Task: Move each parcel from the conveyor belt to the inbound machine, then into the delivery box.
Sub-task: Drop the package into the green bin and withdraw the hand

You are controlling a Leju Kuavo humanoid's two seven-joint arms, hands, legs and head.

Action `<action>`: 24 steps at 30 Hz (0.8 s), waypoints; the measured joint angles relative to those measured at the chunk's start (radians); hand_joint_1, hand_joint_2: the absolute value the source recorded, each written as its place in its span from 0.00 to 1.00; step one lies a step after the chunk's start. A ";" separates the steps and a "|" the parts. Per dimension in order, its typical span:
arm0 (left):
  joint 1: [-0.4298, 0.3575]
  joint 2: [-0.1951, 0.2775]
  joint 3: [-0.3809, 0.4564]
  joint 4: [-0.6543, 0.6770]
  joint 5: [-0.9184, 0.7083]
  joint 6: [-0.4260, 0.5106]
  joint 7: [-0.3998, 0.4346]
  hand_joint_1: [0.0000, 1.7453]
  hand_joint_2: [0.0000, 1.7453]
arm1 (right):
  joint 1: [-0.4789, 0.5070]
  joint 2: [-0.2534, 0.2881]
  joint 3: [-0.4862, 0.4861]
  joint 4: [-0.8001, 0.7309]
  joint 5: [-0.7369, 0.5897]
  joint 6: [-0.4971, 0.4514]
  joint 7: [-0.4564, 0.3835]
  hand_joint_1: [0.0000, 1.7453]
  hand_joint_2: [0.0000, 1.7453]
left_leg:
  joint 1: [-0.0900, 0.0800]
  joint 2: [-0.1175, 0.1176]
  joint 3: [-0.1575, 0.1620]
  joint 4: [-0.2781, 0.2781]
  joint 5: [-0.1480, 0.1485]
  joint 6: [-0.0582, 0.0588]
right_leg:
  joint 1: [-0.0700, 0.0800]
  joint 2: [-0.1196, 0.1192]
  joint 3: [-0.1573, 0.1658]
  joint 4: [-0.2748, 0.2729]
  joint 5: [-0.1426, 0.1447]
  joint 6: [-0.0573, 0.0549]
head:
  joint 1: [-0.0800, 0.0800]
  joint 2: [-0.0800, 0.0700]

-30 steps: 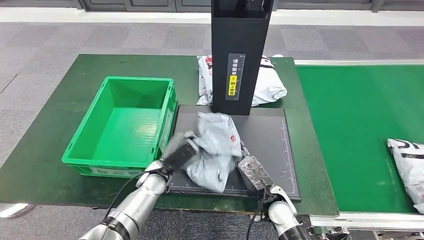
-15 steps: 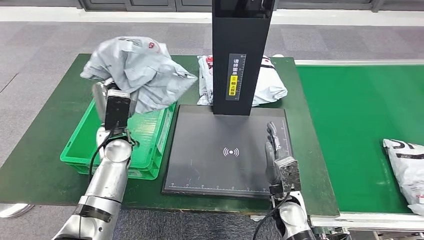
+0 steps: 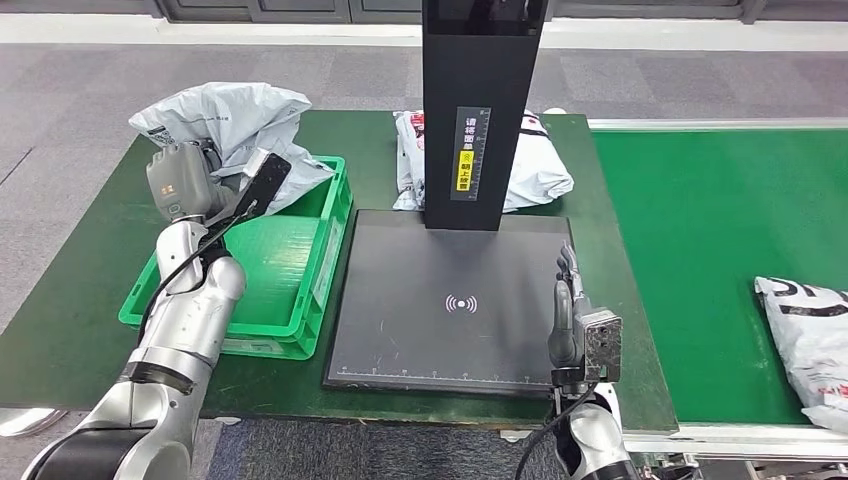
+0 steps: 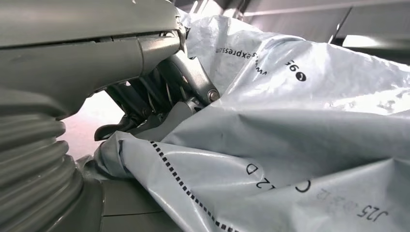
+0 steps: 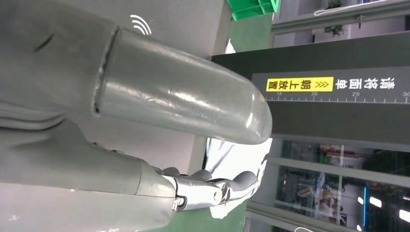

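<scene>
Holding a grey parcel (image 3: 225, 125) above the green delivery box (image 3: 300, 300), ready to drop it in.
The left hand (image 3: 185, 180) clutched the parcel; farther right, the right hand (image 3: 570, 315) stood empty, fingers straight, beside the inbound machine (image 3: 450, 300).

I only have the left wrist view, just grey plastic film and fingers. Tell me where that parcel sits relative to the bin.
Observer: The grey parcel hangs above the far end of the green crate, held up by the left hand; it is not inside yet.
Operator: Report the scanner plate.
Observer: The black scanner plate has no parcel on it; its wireless symbol shows uncovered.
Operator: Give me the right hand.
Observer: The right hand stands over the plate's right edge, fingers straight, holding nothing.
Operator: Name what's left on the belt.
Observer: One white parcel lies at the green conveyor belt's right side.
</scene>
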 joint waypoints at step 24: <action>-0.045 0.025 -0.012 0.270 0.001 -0.105 0.060 0.00 0.00 | 0.053 -0.034 0.000 -0.028 0.002 0.015 0.021 0.00 0.00 | 0.000 0.000 -0.001 0.000 0.000 0.000 | 0.000 0.000 -0.001 0.000 0.000 0.000 | 0.000 0.000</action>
